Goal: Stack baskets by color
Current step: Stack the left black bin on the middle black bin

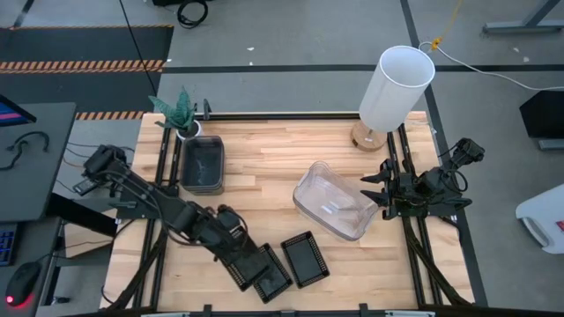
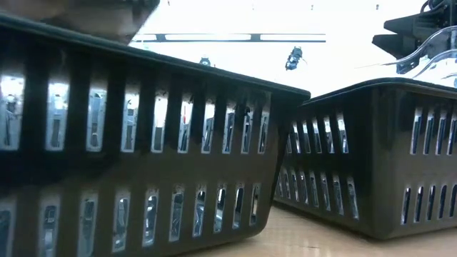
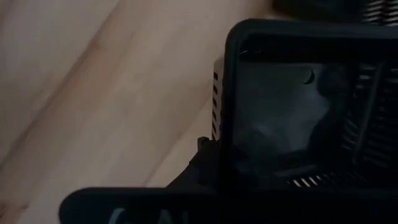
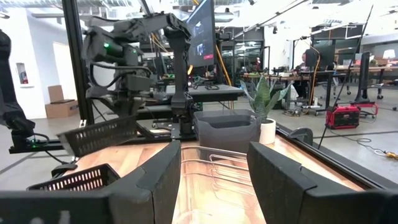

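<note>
Clear baskets (image 1: 332, 201) nested mid-table, angled. Smoky grey baskets (image 1: 202, 164) stacked at far left by the edge. Black perforated baskets near front: one (image 1: 305, 258) flat, another (image 1: 272, 279) beside it, third (image 1: 249, 265) tilted, lifted.

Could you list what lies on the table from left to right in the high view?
Potted plant → grey-brown baskets → black basket held by the left gripper → free black basket → clear baskets → white lamp → right gripper

Robotics lab: open hall, workbenches (image 4: 292, 78), monitor (image 4: 202, 31), hazard-striped floor (image 1: 84, 65), cables
</note>
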You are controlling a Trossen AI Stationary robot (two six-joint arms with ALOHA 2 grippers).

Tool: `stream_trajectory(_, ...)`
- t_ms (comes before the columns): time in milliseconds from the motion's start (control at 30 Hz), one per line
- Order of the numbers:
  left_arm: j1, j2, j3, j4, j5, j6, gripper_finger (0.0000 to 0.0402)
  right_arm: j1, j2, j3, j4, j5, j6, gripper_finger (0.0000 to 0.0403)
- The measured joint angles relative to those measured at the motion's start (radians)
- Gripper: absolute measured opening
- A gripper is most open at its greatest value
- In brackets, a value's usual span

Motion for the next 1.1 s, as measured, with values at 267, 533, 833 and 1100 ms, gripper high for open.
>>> stream_trajectory(267, 0.000, 0.174, 0.159, -0.088, -0.028, 0.013, 0.0003, 0.000, 0.000, 0.000, 0.003, 0.000, 0.000, 0.0189)
stream_trajectory(533, 0.006, 0.287, 0.271, -0.113, -0.030, 0.059, 0.0003, 0.000, 0.000, 0.000, 0.003, 0.000, 0.000, 0.0189)
stream_trajectory(833, 0.012, 0.368, 0.299, -0.110, 0.019, 0.079, 0.0004, 0.000, 0.000, 0.000, 0.003, 0.000, 0.000, 0.0189)
stream_trajectory(1100, 0.021, 0.398, 0.299, -0.075, 0.064, 0.105, 0.0004, 0.000, 0.000, 0.000, 0.007, 0.000, 0.000, 0.0189)
